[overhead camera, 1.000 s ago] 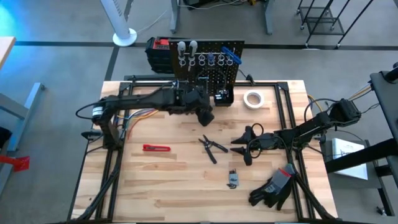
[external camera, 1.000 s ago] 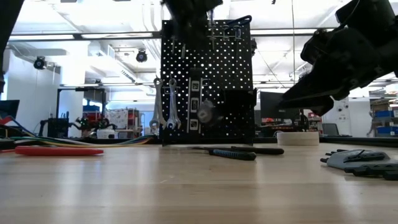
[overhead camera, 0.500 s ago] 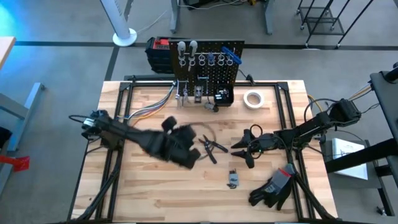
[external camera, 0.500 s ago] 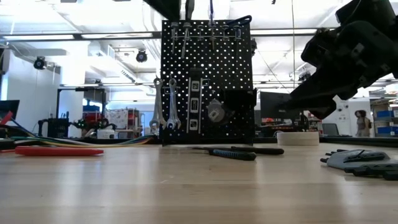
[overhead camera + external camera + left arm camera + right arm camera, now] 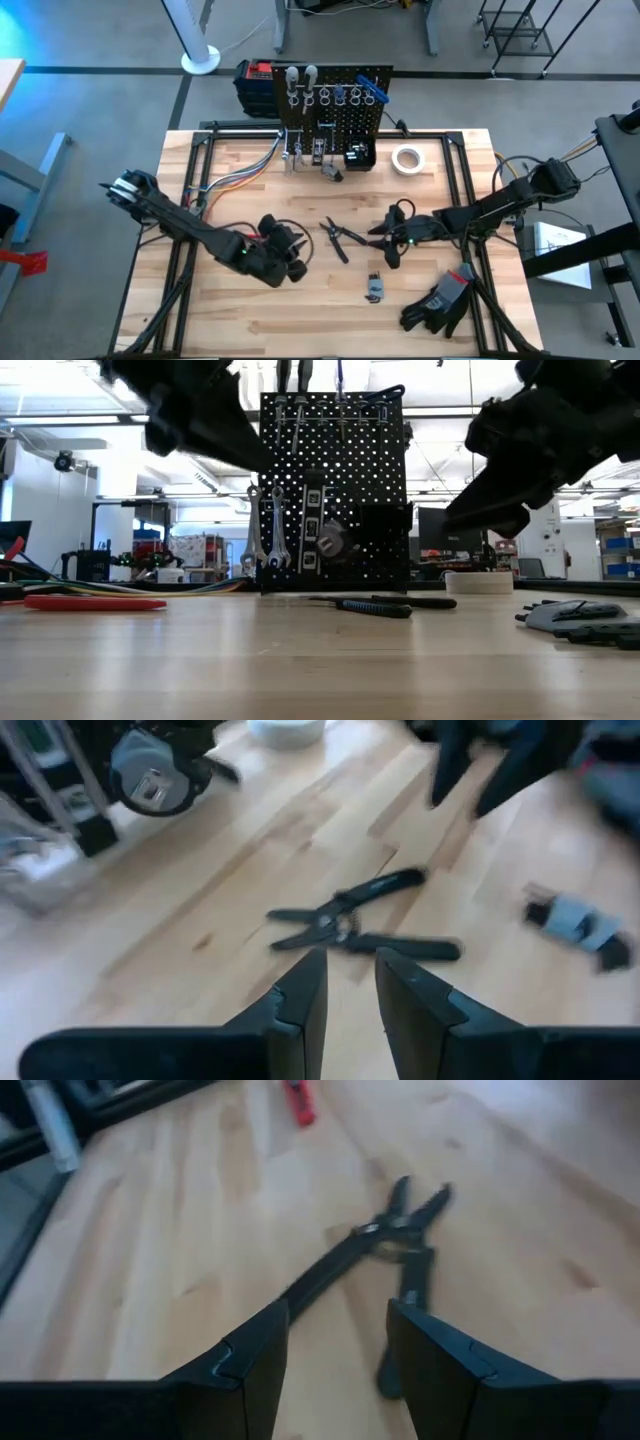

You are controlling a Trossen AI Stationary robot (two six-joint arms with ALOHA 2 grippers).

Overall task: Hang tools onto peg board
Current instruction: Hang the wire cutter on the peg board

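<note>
Item in hand: the black pliers, lying flat on the counter, handles splayed, well in front of the peg board. Our left hand hovers beside the pliers on the red-tool side, fingers slightly parted, pinching nothing. Our right hand hovers just on the pliers' other side, fingers spread, empty. We judge only one hand should take the pliers, at the pivot, while the other backs away, or the two will crowd. Room: bare wood lies between pliers and board. Past the pliers, toward the counter's front edge, sit a small grey object and the gloves.
</note>
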